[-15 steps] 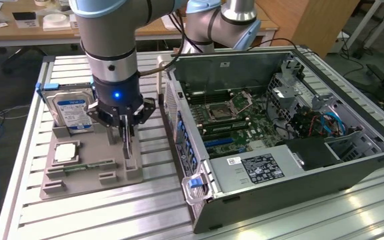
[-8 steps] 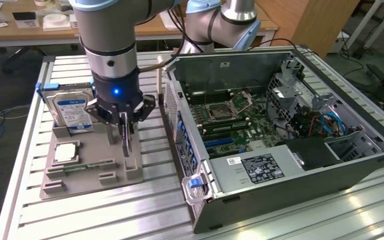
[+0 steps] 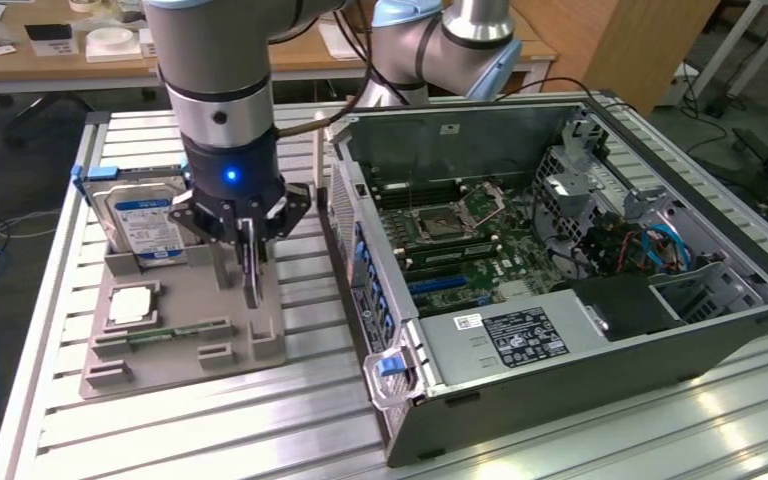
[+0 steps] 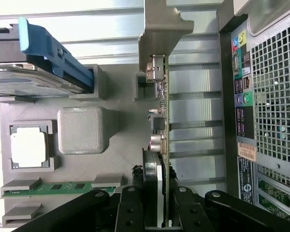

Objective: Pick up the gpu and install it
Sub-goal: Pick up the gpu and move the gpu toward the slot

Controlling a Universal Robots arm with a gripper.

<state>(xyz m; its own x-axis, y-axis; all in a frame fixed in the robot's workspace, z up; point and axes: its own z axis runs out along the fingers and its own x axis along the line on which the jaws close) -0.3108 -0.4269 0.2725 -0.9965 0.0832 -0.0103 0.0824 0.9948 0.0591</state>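
Silver metal strips make up the big worktop [image 3: 157, 440]. On it, to the exterior view's right of the grey tray [image 3: 197, 300], sits a big dark computer box [image 3: 584, 330]. Its side is off, so the green board [image 3: 464, 240] inside shows. A grey robot arm [image 3: 217, 80] with a small blue light [image 3: 231, 176] comes down over the tray. The tray lies flat on the worktop, just beside the box. At the tray's far end a silver hard drive [image 3: 144, 225] with a blue and white label stands on its edge.

The gripper [image 3: 248, 240] is pinching the gpu [image 3: 252, 280] at its top. The gpu is thin and dark. It stands upright over the side of the tray closest to the box. I cannot tell if its low end touches the tray. Its grey metal end [image 4: 159, 29] points away from the gripper.

A small square chip [image 4: 29, 147] lies in a pocket of the tray. A thin green memory stick [image 4: 63, 186] lies in the tray next to the chip.
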